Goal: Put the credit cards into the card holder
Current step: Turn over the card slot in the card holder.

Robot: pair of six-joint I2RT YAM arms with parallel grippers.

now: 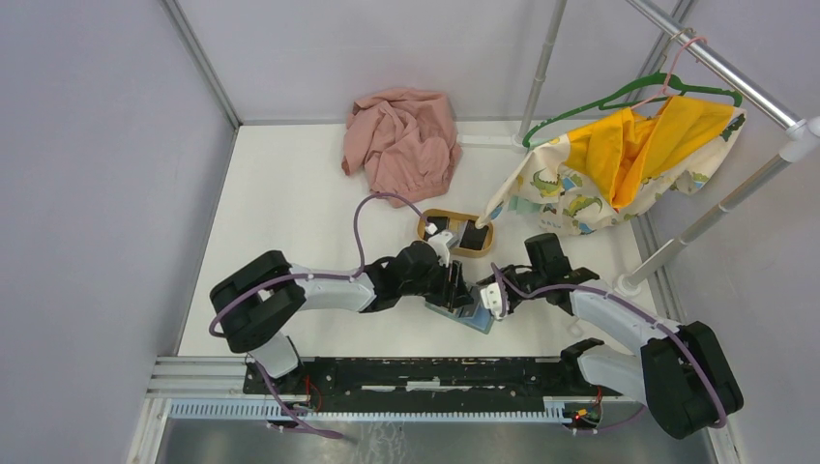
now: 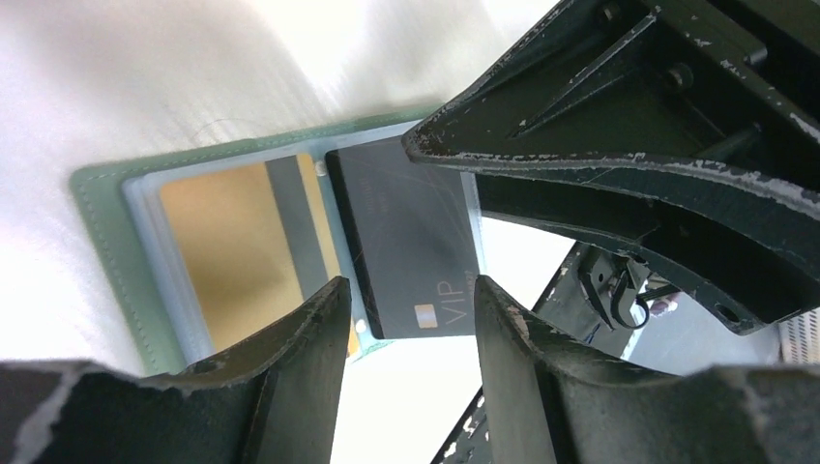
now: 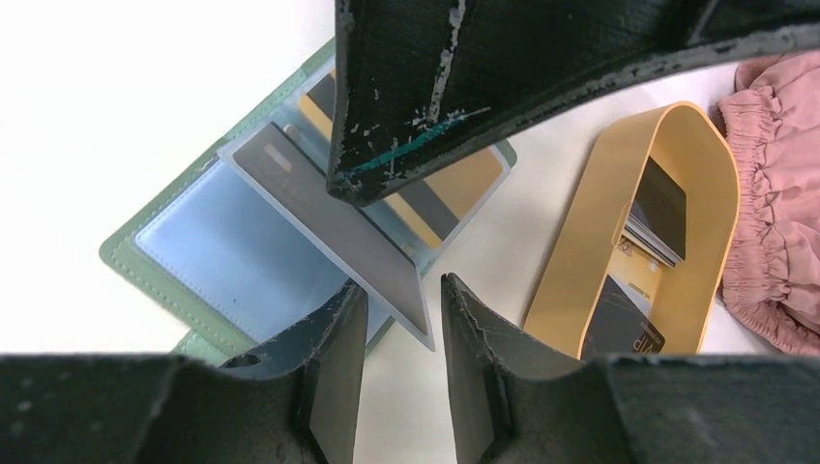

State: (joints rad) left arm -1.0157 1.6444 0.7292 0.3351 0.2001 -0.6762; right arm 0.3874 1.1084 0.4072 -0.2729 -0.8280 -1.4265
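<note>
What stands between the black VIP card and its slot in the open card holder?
Nothing visible: the black VIP card sits partly in the card holder, beside the gold card; the right gripper is over one corner.

L arm [image 1: 324, 290] runs from lower left toward frame ctr, wrist pitched down. R arm [image 1: 609, 314] comes in from lower right, elbow bent, forearm pointing left. L gripper [image 2: 408, 290] and R gripper [image 3: 401, 285] nearly tip to tip just below ctr. Both jaw pairs parted, clear gap, nothing clamped. Finger paint chipped.
</note>
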